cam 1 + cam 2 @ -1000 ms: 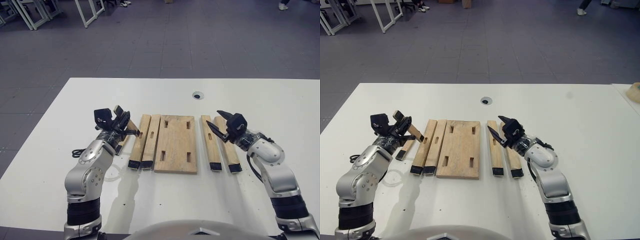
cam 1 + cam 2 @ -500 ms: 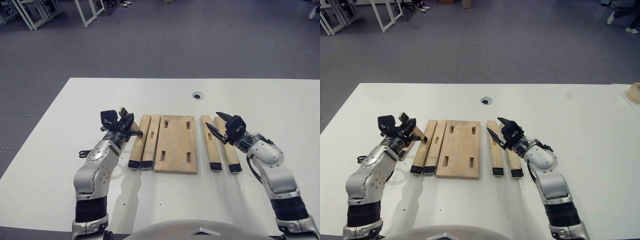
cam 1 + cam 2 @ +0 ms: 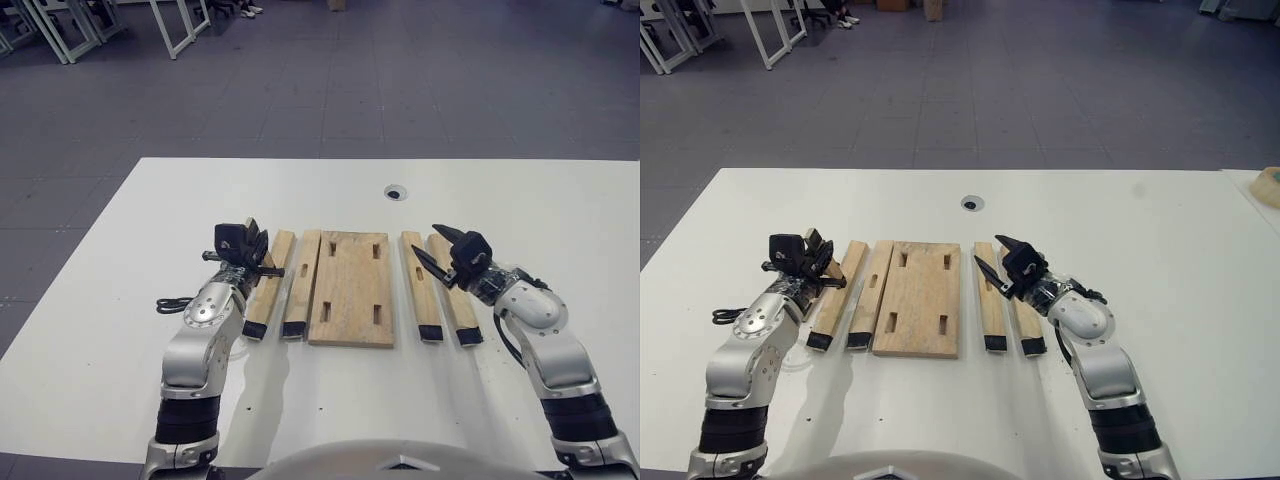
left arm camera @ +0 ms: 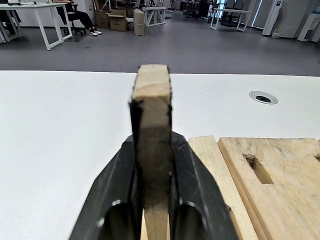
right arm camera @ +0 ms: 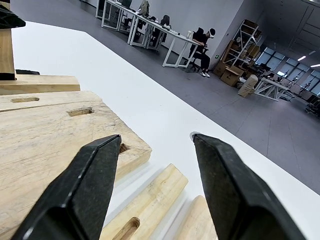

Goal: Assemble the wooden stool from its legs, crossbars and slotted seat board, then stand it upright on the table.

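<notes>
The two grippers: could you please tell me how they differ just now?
The left gripper is shut on a wooden piece; the right gripper is open and empty. The left gripper is left of the seat board, the right gripper on its right, over two legs. Both are black and two-fingered.

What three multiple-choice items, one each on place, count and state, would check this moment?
1. Where does the seat board lie?
A. flat between two pairs of legs
B. stacked on the legs
C. standing on edge

2. How many slots does the seat board show?
A. two
B. four
C. six

3. What state is the right gripper in?
A. open and empty
B. shut on a leg
C. shut on the seat board

Answers: 1 A, since two legs lie at each side of it. 2 B, since two slots sit near each end. 3 A, since its fingers are spread with nothing between them.
</notes>
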`<control>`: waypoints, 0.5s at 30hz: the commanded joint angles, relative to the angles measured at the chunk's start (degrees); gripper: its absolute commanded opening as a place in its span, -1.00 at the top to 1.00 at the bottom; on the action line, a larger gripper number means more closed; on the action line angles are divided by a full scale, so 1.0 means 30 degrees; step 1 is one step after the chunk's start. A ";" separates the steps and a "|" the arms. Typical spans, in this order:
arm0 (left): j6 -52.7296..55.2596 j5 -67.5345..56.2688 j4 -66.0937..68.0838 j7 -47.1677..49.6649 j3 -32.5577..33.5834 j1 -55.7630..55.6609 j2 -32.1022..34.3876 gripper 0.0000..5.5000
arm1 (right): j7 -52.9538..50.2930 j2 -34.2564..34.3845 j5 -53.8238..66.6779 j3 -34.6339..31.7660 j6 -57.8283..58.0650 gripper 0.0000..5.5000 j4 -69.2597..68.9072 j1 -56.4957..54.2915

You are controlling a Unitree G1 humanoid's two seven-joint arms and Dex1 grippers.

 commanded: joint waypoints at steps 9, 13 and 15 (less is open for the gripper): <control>-0.1926 0.1164 0.1064 0.0480 0.0390 0.2695 -0.1553 0.85 | -0.0129 0.0049 -0.0565 0.0117 -0.0419 0.04 0.0109 -0.0140; -0.1918 0.1234 0.0922 0.0229 0.0362 0.1789 -0.1394 0.85 | -0.0134 0.0042 -0.0649 0.0172 -0.0563 0.04 0.0206 -0.0130; -0.1521 0.1119 0.0786 0.0119 0.0559 0.1132 -0.1202 0.85 | -0.0162 0.0057 -0.0687 0.0206 -0.0609 0.04 0.0180 -0.0086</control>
